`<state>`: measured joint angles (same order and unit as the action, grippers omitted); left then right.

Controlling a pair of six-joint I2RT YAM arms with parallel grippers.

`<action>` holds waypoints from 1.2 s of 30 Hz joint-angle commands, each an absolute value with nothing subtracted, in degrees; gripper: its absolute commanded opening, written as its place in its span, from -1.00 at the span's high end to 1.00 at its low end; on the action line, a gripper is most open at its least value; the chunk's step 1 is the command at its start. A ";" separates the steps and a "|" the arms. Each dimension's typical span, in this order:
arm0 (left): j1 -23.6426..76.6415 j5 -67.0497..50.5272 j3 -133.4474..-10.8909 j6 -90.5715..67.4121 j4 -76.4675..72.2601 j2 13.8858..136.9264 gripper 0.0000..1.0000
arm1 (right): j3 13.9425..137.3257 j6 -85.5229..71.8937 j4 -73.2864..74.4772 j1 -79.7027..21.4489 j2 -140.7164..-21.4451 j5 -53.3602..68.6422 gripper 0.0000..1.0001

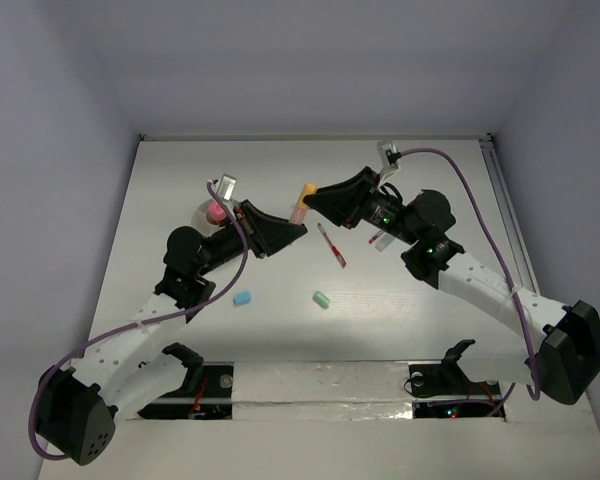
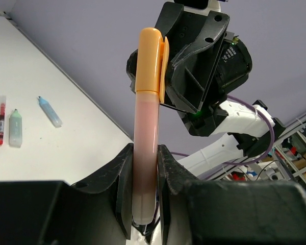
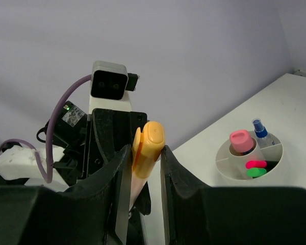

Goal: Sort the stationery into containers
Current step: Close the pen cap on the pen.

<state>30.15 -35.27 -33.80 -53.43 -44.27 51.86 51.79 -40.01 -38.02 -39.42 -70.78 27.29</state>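
1. Held item: orange marker (image 1: 302,203), in the air over the mid-table between the two arms, cap end up
2. Left gripper (image 2: 144,176): fingers clamped tight on the marker's pale lower barrel
3. Right gripper (image 3: 145,153): fingers narrow, closed on the orange cap end, which fills the gap between them. Both grippers hold the one marker at once, so this reads as a hand-over in mid-air
4. Container: white cup (image 3: 223,172), round with an inner ring, stands on the table behind the left arm, apart from the marker
5. Done so far, per the right wrist view: pink marker (image 3: 240,141) stands in the centre well, and blue-white bottle (image 3: 260,130) and green marker (image 3: 254,173) sit in the outer ring, with a second pink cap just beside the green one
6. Left on the table: red pen (image 1: 332,246), light-blue eraser (image 1: 243,298), mint eraser (image 1: 321,299). A pale slender item (image 1: 379,240) beside the right arm is too hidden to name
7. Judgement: roughly half sorted. The orange marker is in transit, and the pen and erasers are untouched
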 commanded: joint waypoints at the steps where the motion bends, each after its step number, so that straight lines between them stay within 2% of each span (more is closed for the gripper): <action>1: 28.83 -24.70 -42.63 -54.14 -57.92 49.92 1.00 | 46.23 -33.40 -19.60 -47.10 -74.00 44.03 1.00; 15: 26.37 -24.61 -45.26 -52.21 -55.37 47.90 1.00 | 42.89 -31.90 -18.37 -50.10 -71.46 47.02 1.00; 24: 26.37 -29.62 -40.08 -56.08 -57.58 47.91 1.00 | 47.10 -34.01 -27.15 -50.10 -72.33 44.39 1.00; 32: 26.37 -26.73 -36.39 -47.74 -39.49 40.00 1.00 | 50.97 -39.90 -40.32 -50.10 -79.79 42.71 1.00; 36: 26.37 -24.70 -35.16 -44.74 -33.41 35.00 1.00 | 53.96 -44.11 -44.64 -50.10 -85.07 45.78 1.00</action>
<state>26.63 -34.17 -33.74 -47.42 -28.91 37.80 55.31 -42.61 -51.86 -45.10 -79.59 29.80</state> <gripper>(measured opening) 0.153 0.297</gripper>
